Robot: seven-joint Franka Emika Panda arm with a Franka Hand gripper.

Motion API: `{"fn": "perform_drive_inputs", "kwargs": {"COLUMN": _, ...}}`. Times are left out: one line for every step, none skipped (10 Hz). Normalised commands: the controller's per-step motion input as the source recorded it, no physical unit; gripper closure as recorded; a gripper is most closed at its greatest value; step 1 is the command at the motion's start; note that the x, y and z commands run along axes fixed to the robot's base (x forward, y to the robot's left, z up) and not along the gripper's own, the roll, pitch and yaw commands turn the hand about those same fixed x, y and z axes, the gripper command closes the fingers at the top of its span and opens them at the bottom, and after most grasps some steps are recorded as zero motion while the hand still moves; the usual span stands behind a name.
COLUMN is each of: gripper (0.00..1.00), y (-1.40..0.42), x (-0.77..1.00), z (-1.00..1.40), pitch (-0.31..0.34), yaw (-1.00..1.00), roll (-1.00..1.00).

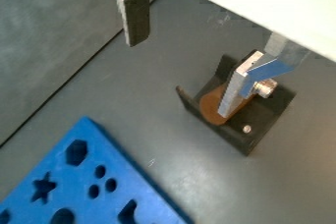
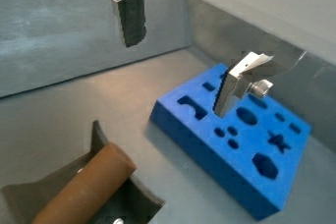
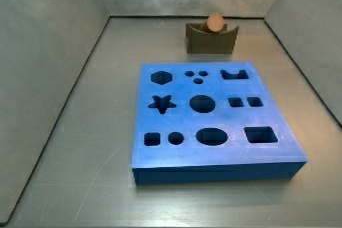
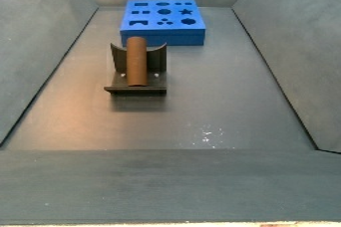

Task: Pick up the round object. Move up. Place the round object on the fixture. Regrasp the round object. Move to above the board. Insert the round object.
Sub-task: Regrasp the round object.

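The round object (image 4: 134,60), a brown-orange peg, lies lengthwise in the notch of the fixture (image 4: 134,88); in a side view its flat end (image 3: 214,22) faces the camera above the fixture (image 3: 211,42). The blue board (image 3: 207,117) with its cut-outs lies flat on the floor, apart from the fixture. In both wrist views my gripper (image 1: 184,51) (image 2: 182,51) is open and holds nothing. It hangs well above the floor, and the peg (image 1: 210,100) (image 2: 85,189) and the board (image 1: 79,184) (image 2: 237,135) lie below it. The side views show no more of the gripper than its fingertips, at the top edge.
Grey sloping walls (image 3: 54,82) (image 4: 286,42) enclose the dark floor (image 4: 200,121) on all sides. The board (image 4: 163,20) sits toward one end wall, the fixture nearer the middle of the bin.
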Motion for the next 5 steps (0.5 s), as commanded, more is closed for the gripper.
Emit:
{"fn": "perform_drive_inputs", "kwargs": {"gripper": 0.0, "y": -0.03, "x": -0.03, "z": 0.02, "pitch": 0.034, "yaw": 0.02, "roll": 1.0}}
{"fn": "perform_drive_inputs", "kwargs": {"gripper": 0.0, "y": -0.03, "x": -0.03, "z": 0.01, "pitch": 0.03, "yaw": 0.02, "roll": 1.0}}
{"fn": "perform_drive_inputs", "kwargs": {"gripper": 0.0, "y": -0.02, "x": -0.03, "z": 0.01, "pitch": 0.026, "yaw": 0.02, "roll": 1.0}}
{"fn": "perform_drive_inputs", "kwargs": {"gripper": 0.0, "y": -0.02, "x": -0.02, "z": 0.01, "pitch": 0.022, "yaw": 0.02, "roll": 1.0}}
{"fn": "perform_drive_inputs", "kwargs": {"gripper": 0.0, "y": -0.02, "x": -0.02, "z": 0.01, "pitch": 0.018, "yaw": 0.03, "roll": 1.0}}
